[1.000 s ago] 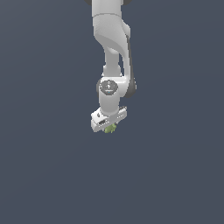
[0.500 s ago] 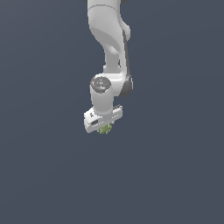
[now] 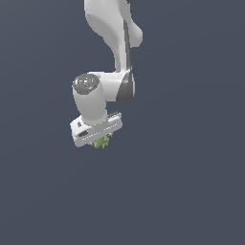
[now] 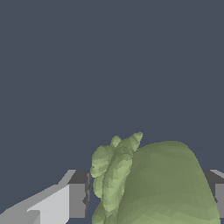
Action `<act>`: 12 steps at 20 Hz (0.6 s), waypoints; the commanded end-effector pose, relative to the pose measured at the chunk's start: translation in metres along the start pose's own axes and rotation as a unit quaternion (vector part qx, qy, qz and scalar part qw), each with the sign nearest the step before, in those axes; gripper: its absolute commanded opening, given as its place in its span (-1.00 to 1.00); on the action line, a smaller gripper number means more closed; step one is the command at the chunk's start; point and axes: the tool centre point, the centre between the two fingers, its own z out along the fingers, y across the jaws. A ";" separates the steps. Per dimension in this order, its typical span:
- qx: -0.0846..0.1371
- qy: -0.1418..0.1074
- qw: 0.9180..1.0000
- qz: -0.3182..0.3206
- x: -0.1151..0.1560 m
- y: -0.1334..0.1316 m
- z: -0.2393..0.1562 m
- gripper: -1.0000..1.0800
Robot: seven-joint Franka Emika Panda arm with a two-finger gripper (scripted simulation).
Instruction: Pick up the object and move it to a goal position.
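Note:
The object (image 3: 101, 142) is a small lumpy yellow-green thing peeking out under the white hand of the arm in the exterior view. My gripper (image 3: 102, 141) is shut on it, and the hand body hides most of it there. In the wrist view the object (image 4: 153, 183) looms large and mottled green between the two dark fingertips (image 4: 78, 199), which press against its sides. The arm hangs down from the top of the exterior view, with the hand tilted.
A flat dark blue-grey surface (image 3: 191, 191) fills the background in both views. Nothing else shows around the arm.
The arm with the held object has shifted toward the exterior view's left and slightly lower across the earlier frames. The grip has stayed shut on the object.

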 end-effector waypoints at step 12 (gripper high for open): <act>0.000 0.000 1.000 0.000 0.010 0.087 -0.073 -1.00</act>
